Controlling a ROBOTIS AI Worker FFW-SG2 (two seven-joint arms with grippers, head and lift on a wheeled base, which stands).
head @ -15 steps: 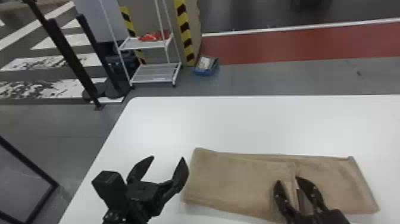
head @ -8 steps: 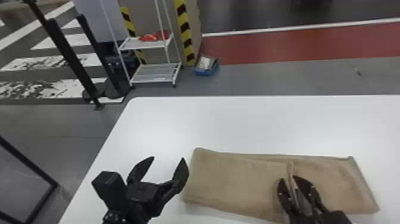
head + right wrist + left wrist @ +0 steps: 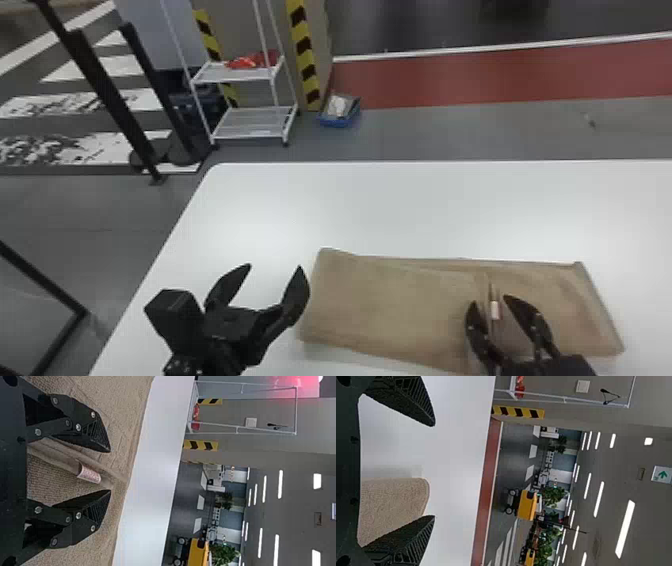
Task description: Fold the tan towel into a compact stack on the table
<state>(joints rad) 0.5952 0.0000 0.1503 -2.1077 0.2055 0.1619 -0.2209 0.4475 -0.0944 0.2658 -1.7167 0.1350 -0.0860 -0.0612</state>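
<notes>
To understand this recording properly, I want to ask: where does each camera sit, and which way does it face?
Head view: on the head, facing forward and down at the tan towel on the table; left gripper and right gripper show.
Left wrist view: on the left wrist, facing past its open gripper over the towel's end, into the room.
Right wrist view: on the right wrist, facing past its open gripper over the towel's label, into the room.
Both wrist views share the white rack.

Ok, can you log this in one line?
towel: folded, on table | right tool: open, tag between fingers | left tool: open, near towel's left end
</notes>
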